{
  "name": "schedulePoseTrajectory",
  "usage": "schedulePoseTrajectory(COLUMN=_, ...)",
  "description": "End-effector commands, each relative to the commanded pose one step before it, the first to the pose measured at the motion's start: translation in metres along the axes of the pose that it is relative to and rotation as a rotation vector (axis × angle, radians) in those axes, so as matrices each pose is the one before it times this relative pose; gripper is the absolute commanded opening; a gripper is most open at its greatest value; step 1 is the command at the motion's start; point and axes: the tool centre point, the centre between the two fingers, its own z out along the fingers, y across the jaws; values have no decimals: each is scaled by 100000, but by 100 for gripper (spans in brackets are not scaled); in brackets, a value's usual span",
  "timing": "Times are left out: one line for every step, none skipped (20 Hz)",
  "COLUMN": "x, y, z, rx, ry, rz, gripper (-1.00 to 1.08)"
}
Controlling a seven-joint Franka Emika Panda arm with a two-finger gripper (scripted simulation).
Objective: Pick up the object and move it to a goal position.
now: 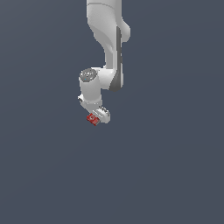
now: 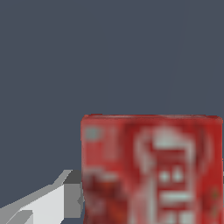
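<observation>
- Red block (image 1: 92, 119) sits right at the tip of the white gripper (image 1: 97, 117), low on the arm in the exterior view, poking out toward that view's left of the hand
- In the wrist view the block (image 2: 151, 170) fills much of the picture, very close to the camera, with one pale finger (image 2: 52, 203) pressed up against its side face
- Only that one finger shows; the opposite one is out of frame or behind the block, so I cannot tell for certain that the fingers are clamped on it, though the contact on the near side and the block's place at the tip suggest a hold
- Step in hand, as I judge it: either the grasp has just been made or the carry is under way; nothing here shows a surface under the block, so lifted or resting cannot be settled
- Next move calls for a steady carry toward the goal with the hold kept firm, since the block is narrow against the hand and could twist out
- No goal marker is visible in either view, so where it must go is unknown
- Whitish marks on the block's face are blurred and unreadable, its lower part is cut off in the wrist view, and the arm (image 1: 109, 52) runs out of the exterior frame above
</observation>
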Motion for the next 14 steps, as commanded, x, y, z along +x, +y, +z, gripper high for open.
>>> schedulePoseTrajectory(x=48, y=463, z=-1781, rx=56, ry=55, rz=41, gripper=-100)
schedulePoseTrajectory(x=18, y=171, z=-664, rx=0, ry=0, rz=0, gripper=-100)
schedulePoseTrajectory(x=37, y=181, z=-596, rx=-33, ry=-26, rz=55, gripper=-100)
schedulePoseTrajectory(x=22, y=146, z=-569, rx=0, ry=0, rz=0, gripper=-100)
schedulePoseTrajectory(x=24, y=132, z=-521, rx=0, ry=0, rz=0, gripper=-100)
schedulePoseTrajectory(x=26, y=119, z=-471, rx=0, ry=0, rz=0, gripper=-100)
schedulePoseTrajectory(x=26, y=101, z=-414, rx=-66, ry=20, rz=5, gripper=-100)
schedulePoseTrajectory(x=28, y=91, z=-370, rx=0, ry=0, rz=0, gripper=-100)
schedulePoseTrajectory(x=27, y=77, z=-317, rx=0, ry=0, rz=0, gripper=-100)
schedulePoseTrajectory(x=26, y=63, z=-263, rx=0, ry=0, rz=0, gripper=-100)
schedulePoseTrajectory(x=22, y=49, z=-207, rx=0, ry=0, rz=0, gripper=-100)
schedulePoseTrajectory(x=7, y=16, z=-152, rx=-53, ry=34, rz=-27, gripper=-100)
schedulePoseTrajectory(x=11, y=21, z=-90, rx=0, ry=0, rz=0, gripper=-100)
schedulePoseTrajectory(x=4, y=7, z=-30, rx=0, ry=0, rz=0, gripper=-100)
